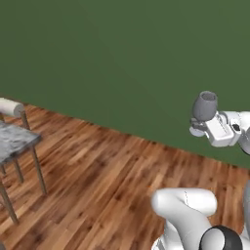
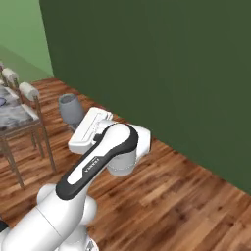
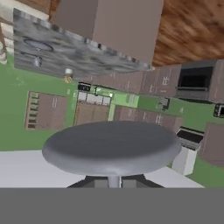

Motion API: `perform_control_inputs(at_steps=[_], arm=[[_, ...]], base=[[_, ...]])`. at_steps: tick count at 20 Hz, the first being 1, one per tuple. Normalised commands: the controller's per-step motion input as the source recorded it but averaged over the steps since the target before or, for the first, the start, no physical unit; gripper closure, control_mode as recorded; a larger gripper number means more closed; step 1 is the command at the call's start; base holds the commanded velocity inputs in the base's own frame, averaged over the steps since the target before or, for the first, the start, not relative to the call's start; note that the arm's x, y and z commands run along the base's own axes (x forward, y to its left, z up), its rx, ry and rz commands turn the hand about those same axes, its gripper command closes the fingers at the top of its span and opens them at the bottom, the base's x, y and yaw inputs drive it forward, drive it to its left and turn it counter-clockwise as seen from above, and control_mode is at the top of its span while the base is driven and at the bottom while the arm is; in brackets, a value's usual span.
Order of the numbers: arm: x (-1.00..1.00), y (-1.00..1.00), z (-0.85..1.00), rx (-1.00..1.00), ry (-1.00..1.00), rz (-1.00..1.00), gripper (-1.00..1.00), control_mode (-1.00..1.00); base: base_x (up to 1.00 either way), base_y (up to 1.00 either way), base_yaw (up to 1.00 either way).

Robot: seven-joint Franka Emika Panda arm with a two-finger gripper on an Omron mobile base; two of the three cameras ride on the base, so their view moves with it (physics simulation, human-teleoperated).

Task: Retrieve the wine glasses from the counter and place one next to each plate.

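Grey wine glass (image 1: 205, 106) is what I'm carrying, my gripper (image 1: 199, 128) pinching its stem, above wooden floor (image 1: 107, 171) beside the dark green wall (image 1: 122, 53).

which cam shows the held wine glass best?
Left base view: the wine glass shows side-on against the green wall, its bowl clear above the gripper. Right base view gives just the bowl beyond the hand. Hand view shows its round foot close up, the stem barely.
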Motion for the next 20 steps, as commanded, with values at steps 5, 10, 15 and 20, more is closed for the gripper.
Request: perform_control_inputs(at_steps=[5,10,15,20], arm=[[0.0,0.0,0.0,0.0,0.0,0.0,1.0,1.0],[0.0,0.0,0.0,0.0,0.0,0.0,1.0,1.0],[0.0,0.0,0.0,0.0,0.0,0.0,1.0,1.0],[0.0,0.0,0.0,0.0,0.0,0.0,1.0,1.0]], base=[[1.0,-0.62,0.5],[1.0,-0.61,0.51],[1.0,-0.63,0.51],[1.0,-0.63,0.51]])
